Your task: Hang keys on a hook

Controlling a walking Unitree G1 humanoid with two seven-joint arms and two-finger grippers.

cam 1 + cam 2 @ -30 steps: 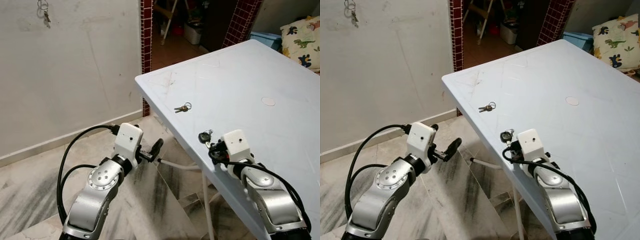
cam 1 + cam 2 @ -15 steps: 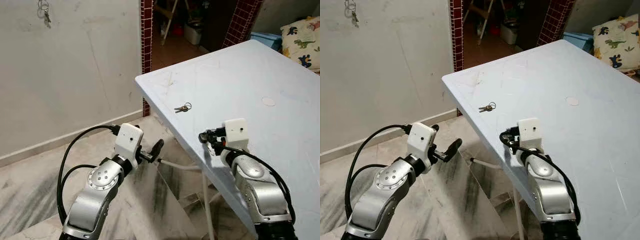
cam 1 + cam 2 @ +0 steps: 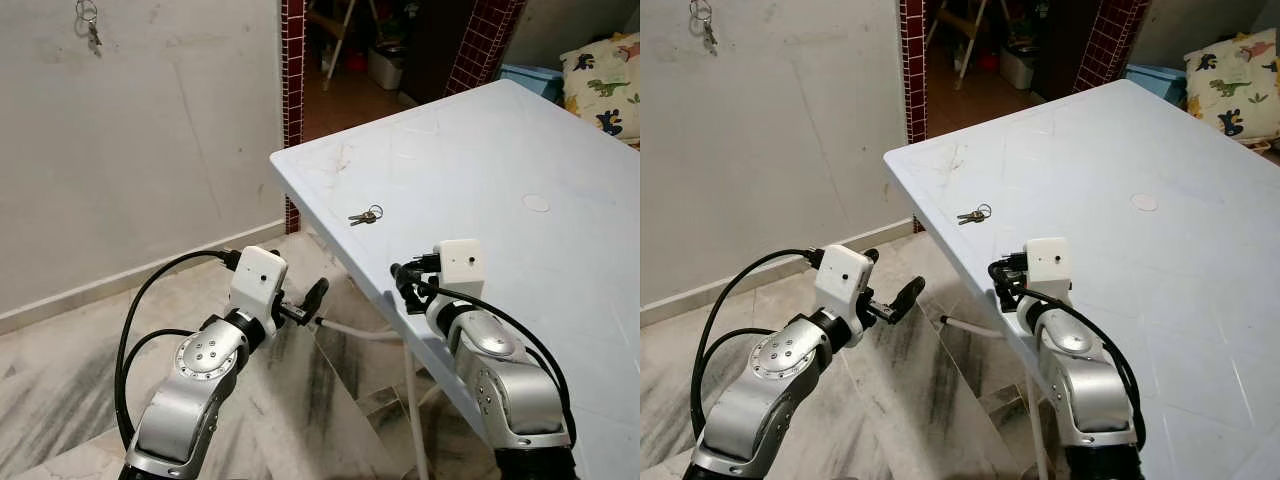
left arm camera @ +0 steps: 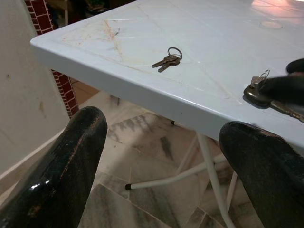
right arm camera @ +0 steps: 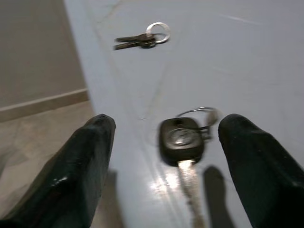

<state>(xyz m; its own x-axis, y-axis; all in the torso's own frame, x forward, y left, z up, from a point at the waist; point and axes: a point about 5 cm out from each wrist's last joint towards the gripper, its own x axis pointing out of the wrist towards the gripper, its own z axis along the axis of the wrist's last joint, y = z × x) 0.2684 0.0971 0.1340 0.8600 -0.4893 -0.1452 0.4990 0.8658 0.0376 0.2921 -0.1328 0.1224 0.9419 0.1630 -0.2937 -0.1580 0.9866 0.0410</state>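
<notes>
Two black fingers of the right gripper (image 5: 164,156), spread wide, straddle a black-headed key (image 5: 182,139) on the table (image 3: 480,160), untouched.

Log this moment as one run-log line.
stage: reaching | right gripper: open, straddling black-head key at table edge | left gripper: open, idle off table | small keys: untouched | wall keys: hung
</notes>
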